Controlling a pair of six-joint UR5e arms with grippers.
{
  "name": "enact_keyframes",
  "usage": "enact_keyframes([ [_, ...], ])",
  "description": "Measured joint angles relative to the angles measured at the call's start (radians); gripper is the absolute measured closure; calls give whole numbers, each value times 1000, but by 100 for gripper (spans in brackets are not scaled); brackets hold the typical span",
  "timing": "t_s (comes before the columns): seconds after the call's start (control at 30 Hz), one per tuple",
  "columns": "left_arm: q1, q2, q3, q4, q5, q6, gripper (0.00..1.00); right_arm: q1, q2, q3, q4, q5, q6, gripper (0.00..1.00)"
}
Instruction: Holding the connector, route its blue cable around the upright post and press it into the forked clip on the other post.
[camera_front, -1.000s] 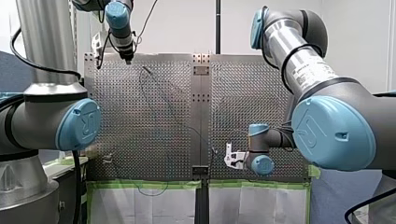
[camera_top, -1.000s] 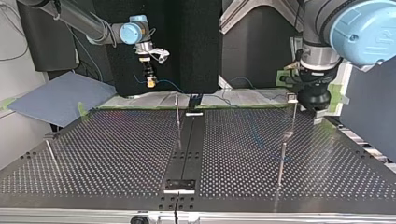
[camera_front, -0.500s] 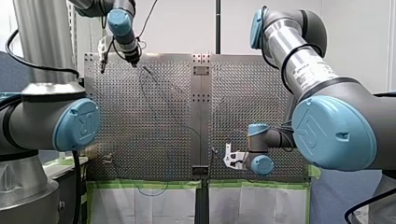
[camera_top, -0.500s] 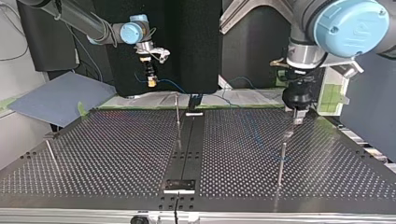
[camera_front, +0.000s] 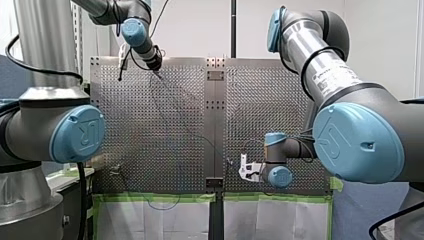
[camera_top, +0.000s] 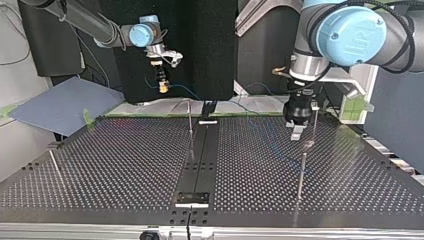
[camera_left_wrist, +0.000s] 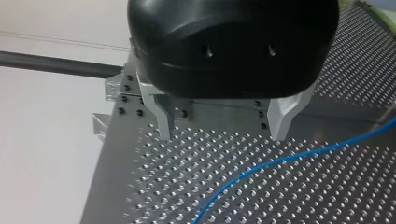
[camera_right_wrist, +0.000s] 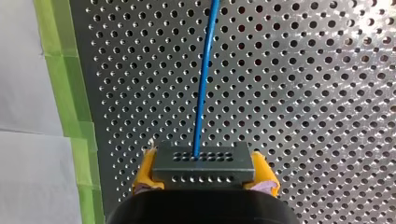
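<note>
My left arm (camera_front: 131, 30) reaches to the far end of the bench (camera_front: 165, 125), wrist tilted. Its black left claw (camera_left_wrist: 222, 135) points down, metal fingers (camera_left_wrist: 163, 121) spread with nothing between them. My right arm (camera_front: 325, 70) folds back low. Its right claw (camera_right_wrist: 204, 170) has yellow pads (camera_right_wrist: 144, 172) clamped on the connector (camera_right_wrist: 203, 161), seemingly hanging clear of the bench.
</note>
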Motion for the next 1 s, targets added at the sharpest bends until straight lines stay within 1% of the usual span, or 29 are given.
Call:
enact_keyframes([
  [0.17,-15,-42,0,43,-22,24,0,1,0,0,2,0,2,100],
  [0.33,-33,-83,0,88,-44,61,0,3,0,0,3,0,2,100],
  [0.6,-60,-95,-1,162,-62,95,0,8,0,0,-2,0,2,100],
  [0.77,-67,-99,-2,211,-75,114,0,11,0,0,-5,0,3,100],
  [0.87,-74,-113,-2,242,-83,132,0,13,0,0,-5,0,3,100],
  [1.0,-84,-144,-2,279,-109,165,0,15,0,0,-4,0,2,100],
])
